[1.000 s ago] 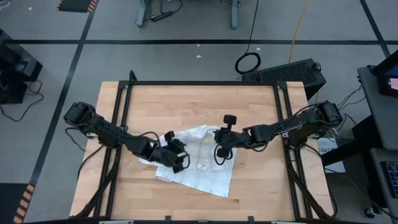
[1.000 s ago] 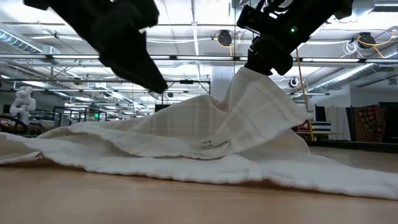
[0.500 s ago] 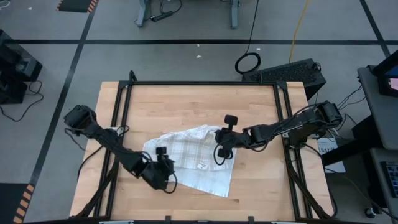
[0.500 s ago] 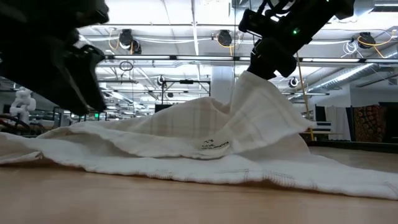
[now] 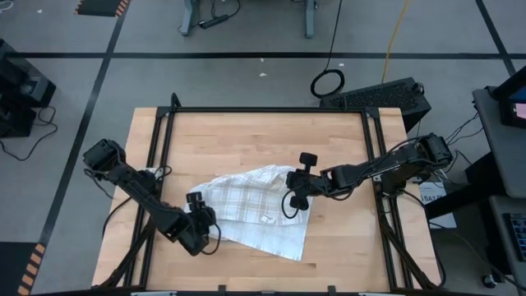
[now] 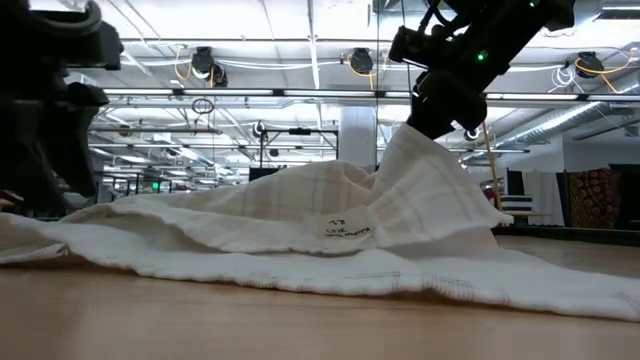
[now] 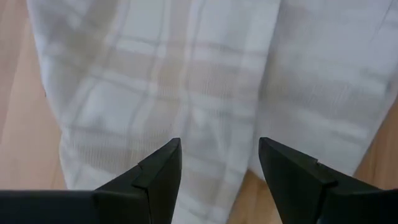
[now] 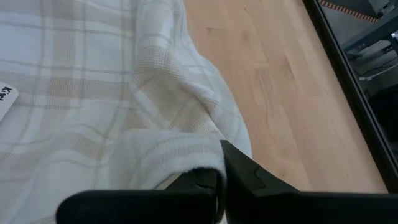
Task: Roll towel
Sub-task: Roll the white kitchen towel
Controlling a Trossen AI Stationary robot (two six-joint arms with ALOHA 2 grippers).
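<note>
The white plaid towel (image 5: 251, 205) lies crumpled on the wooden table, its small white tag (image 5: 267, 219) facing up. My right gripper (image 5: 296, 194) is shut on the towel's right end and holds it up as a peak (image 6: 420, 150). My left gripper (image 5: 197, 220) is open at the towel's left end. In the left wrist view its fingers (image 7: 165, 162) stand apart over the plaid cloth (image 7: 186, 81). In the low view it is the dark shape at the left (image 6: 50, 110). My right gripper pinches a thin bit of the towel's right end (image 8: 180, 160) between its two fingers. The fingers come from above, slanting in from the table's right side. That end is lifted into a peak, and the cloth slopes down from it onto the table.
Bare wood (image 5: 246, 140) lies toward the far edge, and more lies along the near edge. Black frame rails (image 5: 160, 148) run along the table's left and right sides.
My left gripper has drawn back from over the towel's middle toward the table's left and near edges, and now stands at the towel's left end. My right gripper has edged toward the table's right edge with the raised towel end. The rest of the towel has stayed flat.
</note>
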